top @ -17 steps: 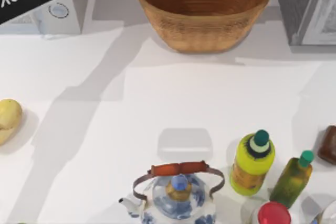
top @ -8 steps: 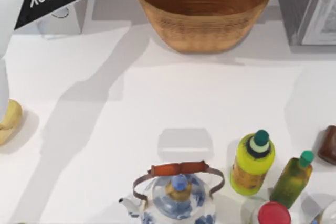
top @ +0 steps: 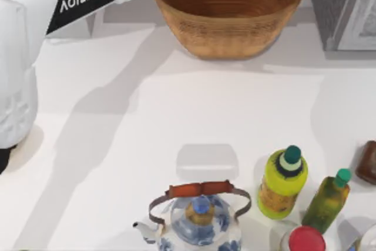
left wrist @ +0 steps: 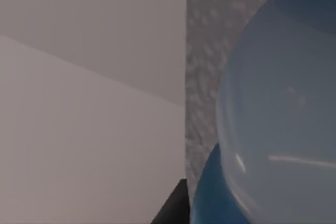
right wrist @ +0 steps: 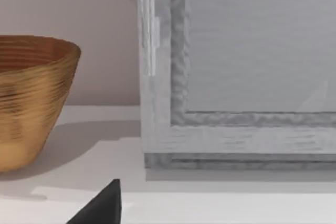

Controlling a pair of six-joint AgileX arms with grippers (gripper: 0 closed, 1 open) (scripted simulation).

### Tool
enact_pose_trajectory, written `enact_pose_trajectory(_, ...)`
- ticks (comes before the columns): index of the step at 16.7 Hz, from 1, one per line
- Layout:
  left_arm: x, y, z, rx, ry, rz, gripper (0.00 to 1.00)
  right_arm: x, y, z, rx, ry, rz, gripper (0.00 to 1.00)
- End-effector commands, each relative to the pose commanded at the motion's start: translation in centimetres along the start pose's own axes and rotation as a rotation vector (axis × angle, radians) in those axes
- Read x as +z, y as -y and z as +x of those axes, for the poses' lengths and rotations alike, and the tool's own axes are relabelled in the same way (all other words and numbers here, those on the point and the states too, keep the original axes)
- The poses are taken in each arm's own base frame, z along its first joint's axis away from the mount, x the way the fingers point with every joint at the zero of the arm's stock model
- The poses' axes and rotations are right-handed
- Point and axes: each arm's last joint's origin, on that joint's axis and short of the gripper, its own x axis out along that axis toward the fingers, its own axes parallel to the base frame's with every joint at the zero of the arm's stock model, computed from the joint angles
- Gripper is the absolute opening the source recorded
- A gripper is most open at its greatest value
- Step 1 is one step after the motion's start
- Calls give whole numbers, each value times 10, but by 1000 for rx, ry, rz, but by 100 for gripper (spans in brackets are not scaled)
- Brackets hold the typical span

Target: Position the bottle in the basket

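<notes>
The basket (top: 228, 13) is woven wicker, tan-brown, with fine ribs that make its inside and outside look rough and matt, and the surface (top: 194, 110) under it is smooth, white and matt. The bottle (left wrist: 278, 119) looks like clear, smooth plastic with small bright glints, glossy, over a dark blue lower part. The teapot (top: 198, 224) looks like glazed white-and-blue ceramic, and the yellow-green bottle (top: 282, 183) like shiny plastic.

Bright, even light floods the white table (top: 194, 110), with soft grey shadows falling beside the basket (top: 228, 10) and a long diagonal shadow stretching away from it across the table. The left wrist view is blurred, the bottle (left wrist: 278, 114) looming out of focus. No harsh glare shows.
</notes>
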Motion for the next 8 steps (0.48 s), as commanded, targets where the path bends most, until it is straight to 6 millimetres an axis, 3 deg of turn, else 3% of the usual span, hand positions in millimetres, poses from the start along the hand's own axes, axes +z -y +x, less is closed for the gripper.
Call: enact_pose_trajectory(8, 0, 0, 0, 0, 0, 0, 60, 0, 0, 0, 0, 0, 0, 100)
